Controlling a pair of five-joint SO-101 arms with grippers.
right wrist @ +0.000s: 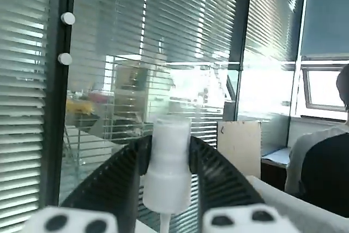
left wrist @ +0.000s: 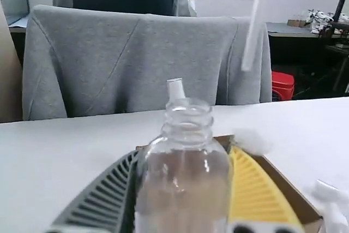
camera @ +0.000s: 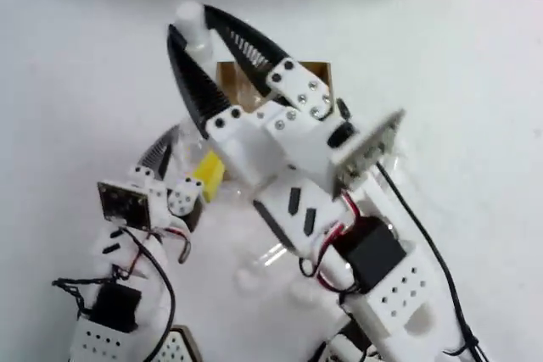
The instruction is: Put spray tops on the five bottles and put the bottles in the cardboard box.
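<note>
I'm at the capping step: my left gripper (camera: 182, 167) is closed round the belly of an uncapped clear bottle (left wrist: 182, 184), upright at about eight o'clock from the cardboard box (camera: 318, 68). My right gripper (right wrist: 167, 154) pinches a white spray top (camera: 188, 23), raised at twelve o'clock from that bottle. Next, I judge, its dip tube (right wrist: 163, 223) must line up over the open neck (left wrist: 188, 115) (a narrow target) before I lower it.

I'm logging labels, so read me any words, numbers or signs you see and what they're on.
None can be read.
The bottle, spray top and cardboard box show no print.
A small mark on the tan board behind is too blurred to read.
</note>
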